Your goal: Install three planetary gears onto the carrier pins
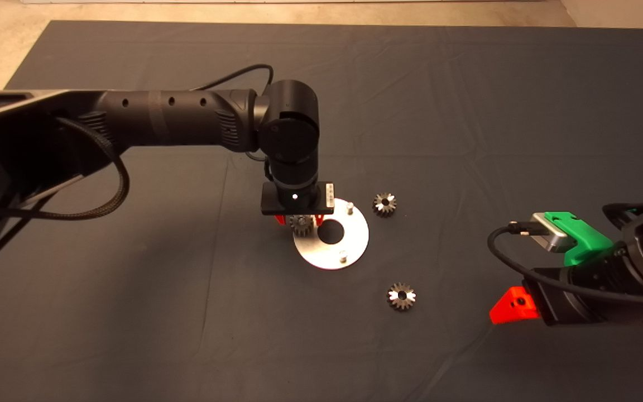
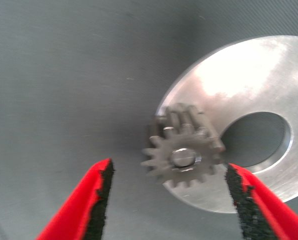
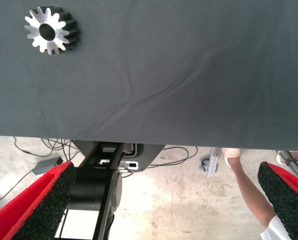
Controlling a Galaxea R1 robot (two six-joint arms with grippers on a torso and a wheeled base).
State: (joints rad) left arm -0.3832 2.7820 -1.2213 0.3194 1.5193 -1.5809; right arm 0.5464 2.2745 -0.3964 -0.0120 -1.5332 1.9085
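Between the spread red fingers of the left gripper (image 2: 166, 200) sits one planetary gear (image 2: 183, 150), threaded on a carrier pin whose silvery tip shows through its centre hole. The black pads (image 2: 100, 200) stand clear of its teeth on both sides, so the jaws are apart and touch nothing. That gear rests at the left rim of the shiny disc (image 1: 355, 237), seen just right of centre in the head view, where the left gripper (image 1: 299, 219) hangs straight down over it from the arm reaching in from the left edge. Two more carrier pins stand bare on the disc, one (image 1: 349, 208) at its upper edge and one (image 1: 343, 257) at its lower edge. A second gear (image 1: 384, 204) lies flat on the mat (image 1: 132, 335) just beside the disc's upper right, and a third gear (image 1: 401, 296) lies apart at its lower right. At the lower right edge waits the right gripper (image 3: 163, 205), jaws wide apart and empty; beyond the mat's edge its wrist view shows the floor and a person's arm (image 3: 248, 190).
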